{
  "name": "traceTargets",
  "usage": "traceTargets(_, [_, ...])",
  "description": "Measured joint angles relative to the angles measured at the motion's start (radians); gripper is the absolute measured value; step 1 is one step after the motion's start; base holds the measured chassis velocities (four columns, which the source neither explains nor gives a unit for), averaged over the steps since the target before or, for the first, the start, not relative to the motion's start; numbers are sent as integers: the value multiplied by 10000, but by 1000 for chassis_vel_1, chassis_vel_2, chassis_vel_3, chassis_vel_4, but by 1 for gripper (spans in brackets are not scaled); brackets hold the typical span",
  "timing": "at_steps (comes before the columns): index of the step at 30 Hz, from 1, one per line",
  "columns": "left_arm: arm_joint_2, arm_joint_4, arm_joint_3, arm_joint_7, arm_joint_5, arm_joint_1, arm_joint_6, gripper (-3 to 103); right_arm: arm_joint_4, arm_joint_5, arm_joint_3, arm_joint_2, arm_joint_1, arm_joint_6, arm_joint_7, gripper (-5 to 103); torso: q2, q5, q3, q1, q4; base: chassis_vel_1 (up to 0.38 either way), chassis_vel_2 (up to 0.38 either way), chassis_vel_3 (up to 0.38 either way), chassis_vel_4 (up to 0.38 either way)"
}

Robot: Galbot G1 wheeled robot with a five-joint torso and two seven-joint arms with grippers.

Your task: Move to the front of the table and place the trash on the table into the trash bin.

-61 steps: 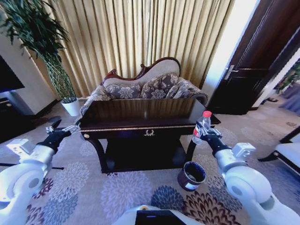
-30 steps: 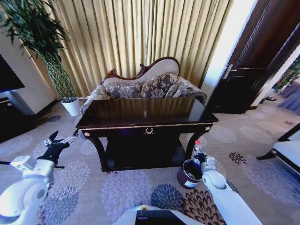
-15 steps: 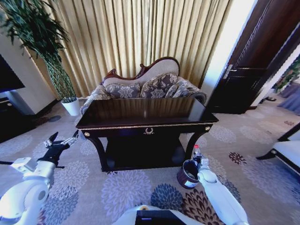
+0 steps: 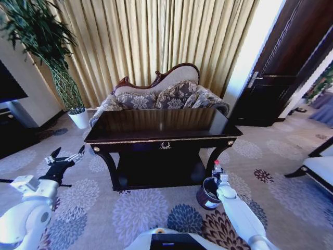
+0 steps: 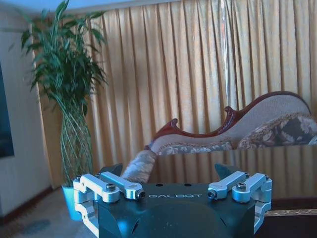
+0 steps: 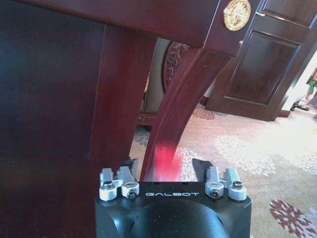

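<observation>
The table [image 4: 161, 125] is dark wood with a very glossy top that reflects the curtain [image 4: 156, 36], and it has thin gold metal trim. The curtain is soft golden cloth in folds. The sofa [image 4: 166, 94] has patterned fabric and a polished carved wood frame. The carpet [image 4: 140, 208] looks matt and woven. The bottle [image 4: 217, 170] is clear plastic with a red cap. The trash bin [image 4: 207, 194] is dark and smooth. The left gripper [image 5: 171, 186] has bright bare metal links on a smooth black body.
</observation>
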Motion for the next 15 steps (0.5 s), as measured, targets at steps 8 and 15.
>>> traceTargets(8, [66, -43, -9, 25, 71, 17, -16, 100, 303, 105, 127, -91, -344, 32, 4, 95, 0, 1, -1, 0, 1, 0, 0, 0, 0])
traceTargets(15, [75, 14, 0, 149, 463, 17, -212, 100, 575, 252, 188, -208, -664, 32, 5, 100, 0, 1, 0, 0, 0, 0, 0, 0, 0])
